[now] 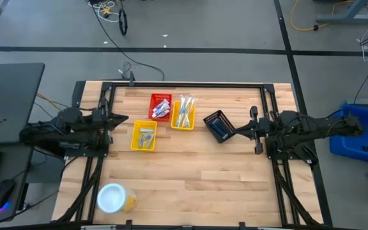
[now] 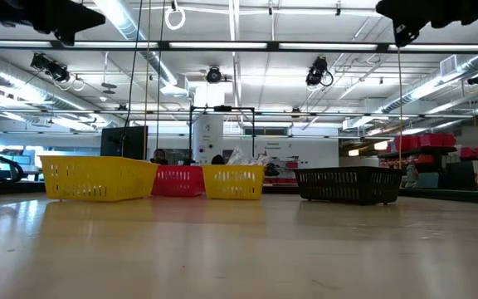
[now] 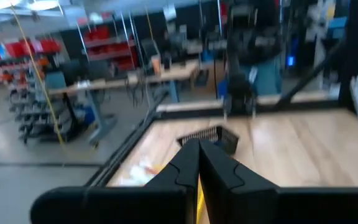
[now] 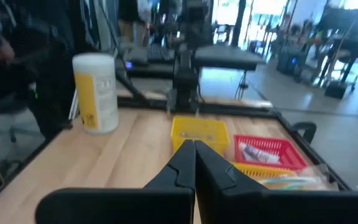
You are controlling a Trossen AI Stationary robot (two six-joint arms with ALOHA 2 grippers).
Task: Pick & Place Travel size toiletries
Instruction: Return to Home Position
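Note:
Small toiletries lie sorted in baskets near the table's far edge. White tubes fill the red basket (image 1: 160, 106), thin toothbrushes the right yellow basket (image 1: 183, 114), and a few small items the left yellow basket (image 1: 144, 136). The black basket (image 1: 219, 125) stands tilted to their right and holds a dark blue item. My left gripper (image 1: 121, 118) hovers shut at the table's left side, above and left of the yellow baskets. My right gripper (image 1: 236, 130) hovers shut beside the black basket's right side. The fingers meet in both wrist views (image 3: 198, 163) (image 4: 194, 158).
A white-topped yellow round container (image 1: 114, 197) lies near the table's near left corner. A black frame (image 1: 190, 84) runs along the table's edges. The wooden top in the middle and near right is bare. Beyond the left side stands a desk with a keyboard and mouse.

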